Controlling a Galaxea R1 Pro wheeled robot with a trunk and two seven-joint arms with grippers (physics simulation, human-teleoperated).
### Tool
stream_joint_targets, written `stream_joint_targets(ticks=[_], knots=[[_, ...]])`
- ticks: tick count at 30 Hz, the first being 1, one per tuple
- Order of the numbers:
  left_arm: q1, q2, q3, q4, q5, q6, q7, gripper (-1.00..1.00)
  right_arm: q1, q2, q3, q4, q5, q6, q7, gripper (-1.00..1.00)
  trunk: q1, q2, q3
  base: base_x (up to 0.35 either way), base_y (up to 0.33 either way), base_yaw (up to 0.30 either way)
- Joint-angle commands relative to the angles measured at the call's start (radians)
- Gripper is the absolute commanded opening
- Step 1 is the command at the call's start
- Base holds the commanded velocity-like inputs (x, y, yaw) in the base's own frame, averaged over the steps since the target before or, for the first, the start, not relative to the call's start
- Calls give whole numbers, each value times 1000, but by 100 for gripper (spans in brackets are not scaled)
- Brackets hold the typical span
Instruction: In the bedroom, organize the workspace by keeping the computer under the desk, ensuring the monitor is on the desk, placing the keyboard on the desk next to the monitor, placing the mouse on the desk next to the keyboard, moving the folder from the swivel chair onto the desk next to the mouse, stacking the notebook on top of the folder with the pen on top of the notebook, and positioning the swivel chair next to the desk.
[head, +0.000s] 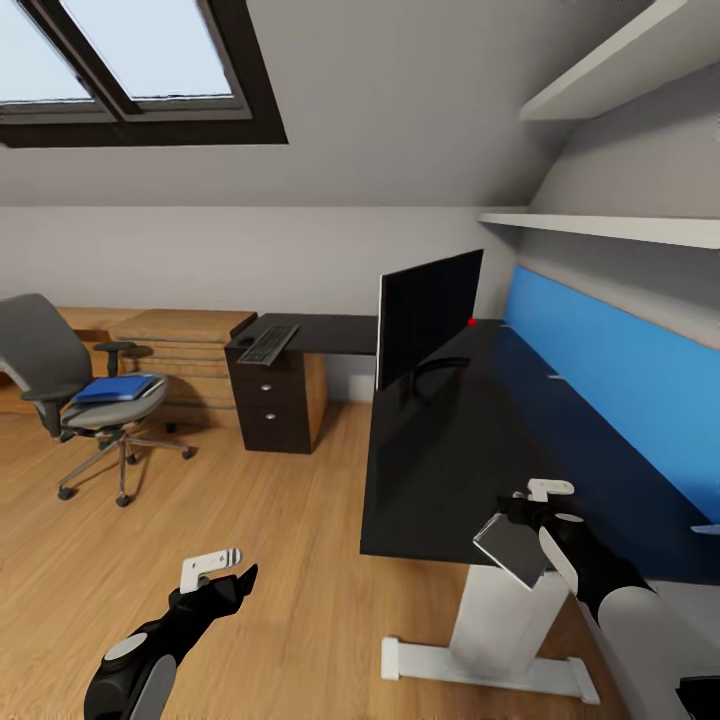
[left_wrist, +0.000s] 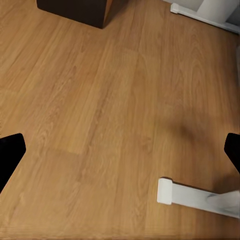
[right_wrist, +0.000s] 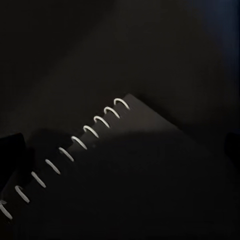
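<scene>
While my right gripper (head: 522, 520) pinches the notebook (head: 512, 548) above the desk (head: 450, 460), my left gripper (head: 222, 572) hangs wide apart and bare. Next I need the folder (head: 118, 388) from the swivel chair (head: 85, 390).

One monitor (head: 428, 312), one keyboard (head: 268, 344), one folder (head: 116, 389), seemingly one notebook (head: 512, 551).
</scene>
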Motion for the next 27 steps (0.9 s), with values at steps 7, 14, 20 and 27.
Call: stream_joint_targets(ticks=[7, 14, 20, 27], knots=[[-1, 1, -2, -2, 11, 4, 10, 100, 1, -2, 9, 0, -6, 9, -3, 100, 0, -1, -1, -144, 0, 0], [-1, 1, -2, -2, 11, 4, 10, 100, 1, -2, 9, 0, -7, 8, -3, 100, 0, -1, -1, -22, 0, 0], [-1, 1, -1, -2, 11, 4, 10, 100, 1, -2, 9, -1, -7, 8, -3, 100, 0, -1, -1, -3, 0, 0], [-1, 1, -1, -2, 11, 5, 10, 100, 1, -2, 9, -1, -7, 8, -3, 100, 0, -1, -1, -8, 0, 0]])
